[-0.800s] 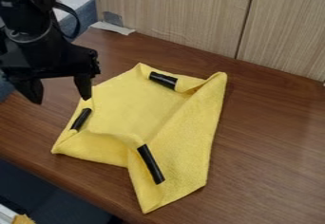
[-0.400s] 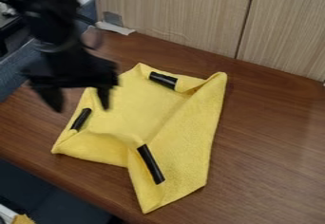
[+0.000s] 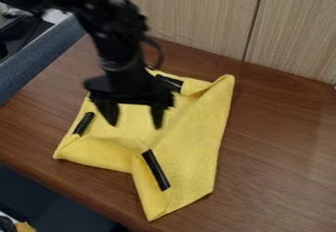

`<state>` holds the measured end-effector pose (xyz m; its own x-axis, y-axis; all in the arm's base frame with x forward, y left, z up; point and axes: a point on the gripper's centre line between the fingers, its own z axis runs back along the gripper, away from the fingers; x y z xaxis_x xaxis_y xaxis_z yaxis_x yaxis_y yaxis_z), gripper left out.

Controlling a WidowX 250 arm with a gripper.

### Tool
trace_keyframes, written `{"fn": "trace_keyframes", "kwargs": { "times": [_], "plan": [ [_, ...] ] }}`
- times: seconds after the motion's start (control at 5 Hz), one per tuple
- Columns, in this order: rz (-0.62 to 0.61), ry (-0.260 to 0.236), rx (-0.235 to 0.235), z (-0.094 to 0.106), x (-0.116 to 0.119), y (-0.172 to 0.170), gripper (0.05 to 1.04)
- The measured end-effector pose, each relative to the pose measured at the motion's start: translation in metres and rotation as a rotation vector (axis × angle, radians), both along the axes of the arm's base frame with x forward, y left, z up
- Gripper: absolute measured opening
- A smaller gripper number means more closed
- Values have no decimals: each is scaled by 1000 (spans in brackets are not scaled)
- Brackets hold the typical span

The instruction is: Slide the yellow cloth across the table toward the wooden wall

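- Your yellow cloth point(image 3: 185, 152) lies rumpled on the desk point(image 3: 275, 152), nearest corner by its front edge; expect it light, floppy.
- Pinch a fold beside a black strip point(image 3: 156, 170).
- Your jaws stand wide apart over its middle, holding nothing.
- Use room rightward; mind the wooden panel point(image 3: 197, 19) behind.

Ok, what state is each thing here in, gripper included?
Gripper: open, fingers apart, above the cloth, nothing held.
Yellow cloth: spread on the table, edges partly folded in.
Near black strip: on the cloth, uncovered.
Left black strip: at the cloth's edge.
Far black strip: partly hidden by the arm.
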<state>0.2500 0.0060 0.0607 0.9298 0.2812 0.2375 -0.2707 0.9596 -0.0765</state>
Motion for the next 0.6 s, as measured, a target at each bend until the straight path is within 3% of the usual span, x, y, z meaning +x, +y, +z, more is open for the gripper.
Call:
{"fn": "trace_keyframes", "kwargs": {
  "times": [0.2, 0.6],
  "plan": [
    [-45, 2, -32, -18, 7, -15, 1000],
    [-90, 117, 16, -58, 7, -20, 1001]
  ]
}}
